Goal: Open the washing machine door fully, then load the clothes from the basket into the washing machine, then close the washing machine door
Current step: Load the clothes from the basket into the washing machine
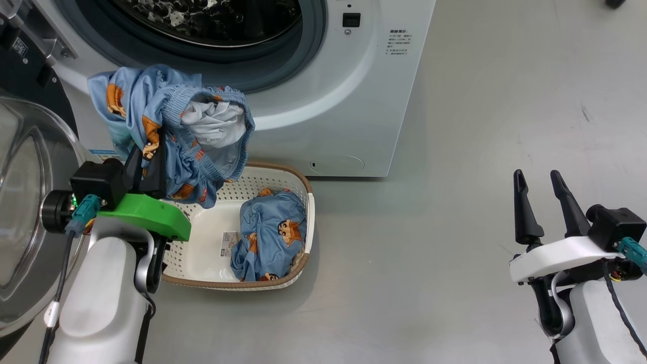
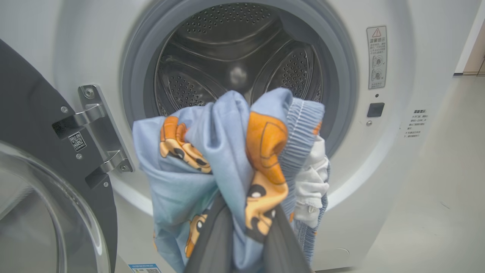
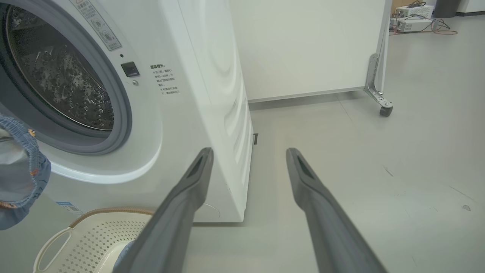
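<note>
Clothes [image 1: 167, 116] hang bunched in your left gripper [image 1: 147, 151], which is clenched on them just in front of the washing machine [image 1: 354, 101] drum mouth (its door [image 1: 20, 202] stands wide open at your left). Another piece lies in the basket [image 1: 283, 174] below. Your right gripper [image 1: 537, 176] is released, well apart.

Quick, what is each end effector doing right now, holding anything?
Left end effector: closed on a light blue garment, held up before the washing machine.
Right end effector: open, holding nothing.
</note>
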{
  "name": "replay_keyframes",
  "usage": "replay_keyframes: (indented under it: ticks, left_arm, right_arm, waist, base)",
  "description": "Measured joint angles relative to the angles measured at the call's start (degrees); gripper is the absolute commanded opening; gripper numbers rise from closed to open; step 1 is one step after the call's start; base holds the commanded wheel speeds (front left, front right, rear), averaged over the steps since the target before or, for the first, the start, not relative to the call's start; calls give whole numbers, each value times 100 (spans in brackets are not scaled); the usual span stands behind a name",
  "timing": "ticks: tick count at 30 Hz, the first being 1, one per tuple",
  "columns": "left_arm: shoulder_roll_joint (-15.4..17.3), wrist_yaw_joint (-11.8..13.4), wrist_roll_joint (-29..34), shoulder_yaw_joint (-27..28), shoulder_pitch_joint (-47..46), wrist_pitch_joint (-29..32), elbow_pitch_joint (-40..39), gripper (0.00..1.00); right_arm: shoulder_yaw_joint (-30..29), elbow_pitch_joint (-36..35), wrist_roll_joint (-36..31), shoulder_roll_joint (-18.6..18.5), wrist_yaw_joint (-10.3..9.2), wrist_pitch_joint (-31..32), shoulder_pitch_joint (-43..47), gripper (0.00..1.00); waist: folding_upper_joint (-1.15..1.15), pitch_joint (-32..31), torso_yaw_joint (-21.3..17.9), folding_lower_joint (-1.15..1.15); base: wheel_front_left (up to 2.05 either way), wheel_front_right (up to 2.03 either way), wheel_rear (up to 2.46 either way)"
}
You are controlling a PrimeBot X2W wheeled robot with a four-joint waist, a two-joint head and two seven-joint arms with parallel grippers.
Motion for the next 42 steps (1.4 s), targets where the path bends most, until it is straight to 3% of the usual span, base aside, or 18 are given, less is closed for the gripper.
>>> replay_keyframes:
  ticks: [17, 42]
  left_arm:
    - [13, 99, 105, 255, 1078, 0, -513, 0]
    - [-45, 102, 124, 431, 1357, 0, -1050, 0]
  right_arm:
    - [-1, -75, -66, -62, 0, 0, 324, 100]
    - [-14, -322, -93, -36, 0, 0, 405, 100]
  waist:
    - [0, -420, -54, 0]
    - [0, -130, -175, 0]
  base:
    - [0, 0, 0]
    - [0, 0, 0]
